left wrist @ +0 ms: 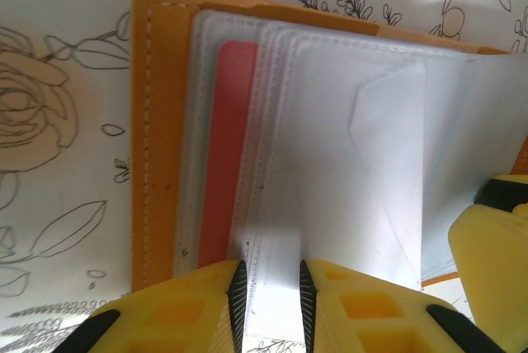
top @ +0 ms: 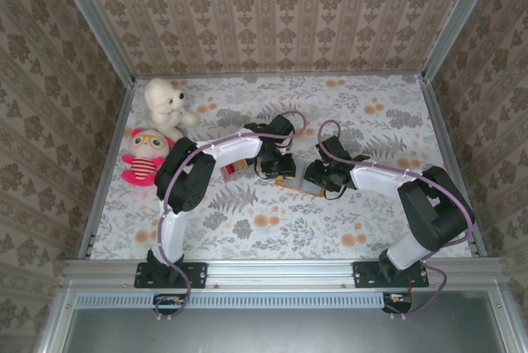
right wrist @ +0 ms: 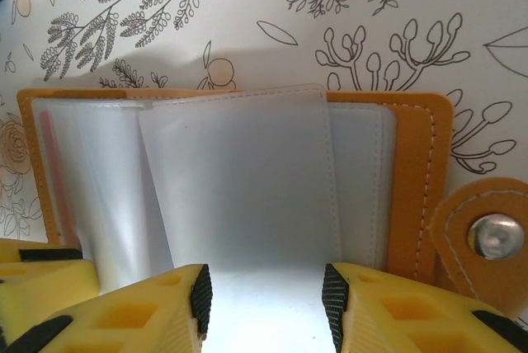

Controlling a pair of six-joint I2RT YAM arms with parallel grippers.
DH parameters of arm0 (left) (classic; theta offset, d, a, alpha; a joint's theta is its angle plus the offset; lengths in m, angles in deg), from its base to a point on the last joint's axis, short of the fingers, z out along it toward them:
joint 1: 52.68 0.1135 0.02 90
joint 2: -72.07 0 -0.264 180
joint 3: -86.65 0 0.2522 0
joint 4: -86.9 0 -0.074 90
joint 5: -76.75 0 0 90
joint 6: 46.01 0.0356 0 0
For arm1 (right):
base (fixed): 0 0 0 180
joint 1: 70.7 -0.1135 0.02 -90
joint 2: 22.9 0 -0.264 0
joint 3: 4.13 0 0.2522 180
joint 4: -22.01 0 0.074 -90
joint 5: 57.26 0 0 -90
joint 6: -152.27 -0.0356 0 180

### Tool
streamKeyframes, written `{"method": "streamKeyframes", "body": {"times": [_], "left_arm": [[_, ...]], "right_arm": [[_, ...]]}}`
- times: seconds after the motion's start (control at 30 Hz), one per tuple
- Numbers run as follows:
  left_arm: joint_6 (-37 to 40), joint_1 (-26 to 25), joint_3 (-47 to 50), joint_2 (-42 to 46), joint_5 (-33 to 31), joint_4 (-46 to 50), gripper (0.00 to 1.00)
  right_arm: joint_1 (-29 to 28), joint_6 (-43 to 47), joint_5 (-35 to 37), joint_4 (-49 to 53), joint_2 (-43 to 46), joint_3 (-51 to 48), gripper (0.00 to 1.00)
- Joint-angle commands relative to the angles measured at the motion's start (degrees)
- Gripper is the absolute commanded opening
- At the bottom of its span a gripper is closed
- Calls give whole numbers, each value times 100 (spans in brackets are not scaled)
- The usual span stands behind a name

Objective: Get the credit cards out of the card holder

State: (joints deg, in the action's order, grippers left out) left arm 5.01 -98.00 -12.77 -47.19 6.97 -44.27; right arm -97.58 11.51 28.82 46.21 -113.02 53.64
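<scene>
Arms from the near rail bend inward and meet over the middle of the table (top: pixel 247 229), where the card holder (top: pixel 304 187) lies open and flat.

The left gripper (left wrist: pixel 271 295) has its jaws standing close together, and the narrow gap between them is filled by the near edge of a clear pocket leaf (left wrist: pixel 355 171). Whether they truly bite on it I cannot tell. The right gripper (right wrist: pixel 266 303) faces the holder from the opposite side with its jaws wide apart. Another leaf stands up in that gap, and neither pad seems to touch it.

The one card I can make out is a red card (left wrist: pixel 224 155), tucked in a pocket just beside the holder's stitched orange rim. It lies just to the left of the left gripper's fingers, with its long axis running straight away from that gripper. The left arm is clearly the nearer one. From the right wrist the card is a thin red sliver on the far side of the stacked leaves. I would judge the leaves have to be kept off that pocket before anything slides out.

The holder is tan-orange, and its frosted greyish pockets mostly look empty. A snap tab (right wrist: pixel 487 233) with a metal stud hangs off one side.

Farther back on the left, a white teddy (top: pixel 167 101) and a pink-and-red doll (top: pixel 147 157) sit well apart from the work.
</scene>
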Motion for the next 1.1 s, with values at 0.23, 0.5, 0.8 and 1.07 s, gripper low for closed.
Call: {"method": "streamKeyframes", "body": {"times": [0.23,0.5,0.8,1.07], "left_arm": [[-4,24,-134,-308,552,-281,26],[12,45,16,-315,415,-277,14],[1,56,129,-343,346,-307,9],[-9,62,243,-371,254,-290,6]], "right_arm": [[48,110,-221,44,-122,-260,42],[86,225,-456,-276,107,-423,48],[95,187,-548,-575,363,-665,58],[102,208,-557,-714,821,-802,69]]}}
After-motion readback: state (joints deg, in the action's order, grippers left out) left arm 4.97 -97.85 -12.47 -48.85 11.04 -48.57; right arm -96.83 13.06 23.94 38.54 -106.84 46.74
